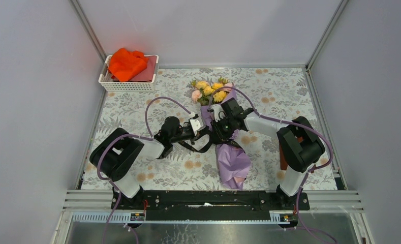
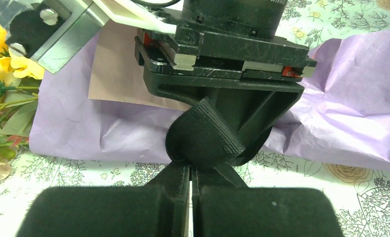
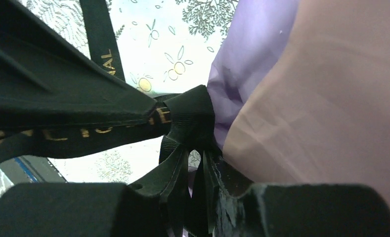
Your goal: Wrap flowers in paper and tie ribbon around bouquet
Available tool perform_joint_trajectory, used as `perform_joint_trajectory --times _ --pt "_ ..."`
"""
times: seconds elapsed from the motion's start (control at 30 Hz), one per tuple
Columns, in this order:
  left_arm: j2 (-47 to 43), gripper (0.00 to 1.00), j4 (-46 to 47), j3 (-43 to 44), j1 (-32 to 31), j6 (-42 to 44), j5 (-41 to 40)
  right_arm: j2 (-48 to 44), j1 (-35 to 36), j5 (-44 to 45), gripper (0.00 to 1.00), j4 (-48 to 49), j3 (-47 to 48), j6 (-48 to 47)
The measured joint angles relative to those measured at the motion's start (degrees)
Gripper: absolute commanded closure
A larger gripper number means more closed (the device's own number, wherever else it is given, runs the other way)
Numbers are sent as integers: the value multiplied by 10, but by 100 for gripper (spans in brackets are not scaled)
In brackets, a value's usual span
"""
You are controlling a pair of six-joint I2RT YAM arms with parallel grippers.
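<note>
The right gripper [image 3: 195, 197] has its jaws a narrow way apart, with folds of the ribbon [image 3: 101, 44] standing between them. Whether they pinch those folds or only flank them I cannot tell. The left gripper [image 2: 191, 197] has its jaws pressed together. In the right wrist view a lettered strand runs in under it, so I judge it has hold of the ribbon, though the pinch itself is hidden.

The two grippers meet nose to nose at the waist of the bouquet [image 1: 234, 162], right against the lavender paper [image 2: 346, 113], and a slack loop of ribbon hangs just below them. Where the strands reach the paper there is a dark bunch — perhaps a knot forming, too close to read.

The bouquet lies on the flower-patterned table [image 1: 152, 101], with the flowers [image 1: 211, 90] at its far end and the paper tail toward the arms. The wrapping looks done — the stems sit inside a closed cone. The tying, by my reading, is under way but not finished: drawing the knot tight and letting go are left.
</note>
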Motion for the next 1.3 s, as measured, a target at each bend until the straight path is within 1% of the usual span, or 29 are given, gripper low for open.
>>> perform_joint_trajectory --times 0.2,0.37,0.47,0.53,0.6,0.67,0.73,0.97,1.2,1.3 --pt "-3 100 -3 0 0 0 0 -3 2 26 71 0 0 0" --pt "-3 100 -3 0 0 0 0 -3 9 39 64 0 -1 -2" --pt "-3 100 -3 0 0 0 0 -3 11 40 64 5 -2 -5" --pt "-3 100 -3 0 0 0 0 -2 11 40 71 8 -2 -9" --pt "-3 100 -3 0 0 0 0 2 11 40 84 11 -2 -15" --pt "-3 100 -4 0 0 0 0 7 11 40 94 12 -2 -20" --pt "-3 100 -5 0 0 0 0 9 11 40 100 11 -2 -23" --pt "-6 100 -7 0 0 0 0 -9 11 39 100 -7 -2 -28" --pt "-13 100 -7 0 0 0 0 -103 0 35 100 -23 0 -30" --pt "-19 100 -7 0 0 0 0 -122 -15 33 100 -23 2 -29"
